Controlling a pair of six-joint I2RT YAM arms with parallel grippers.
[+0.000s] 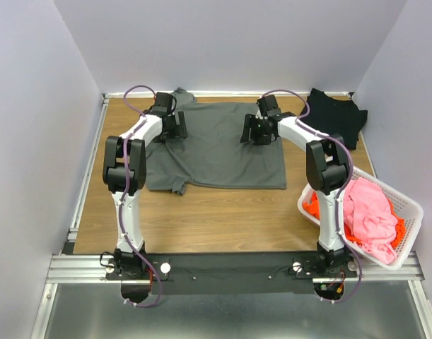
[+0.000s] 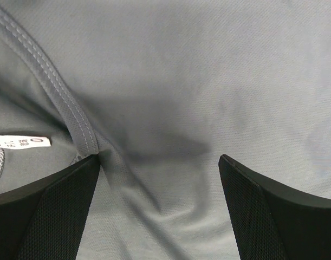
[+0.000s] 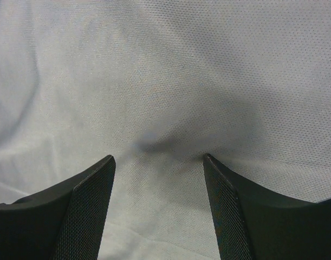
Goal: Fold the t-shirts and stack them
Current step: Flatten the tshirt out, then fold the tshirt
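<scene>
STEP: you are at the first fold of the dark grey t-shirt (image 1: 216,148), spread mid-table | JAWS: left gripper (image 2: 160,179) wide by the collar, right gripper (image 3: 158,173) parted, both over cloth, holding nothing | NEXT: you likely need to pinch fabric | LABEL: white neck tag (image 2: 20,142), print unreadable | OTHERS: black t-shirt (image 1: 336,113) far right, pink t-shirt (image 1: 368,212) in basket (image 1: 406,212).
</scene>
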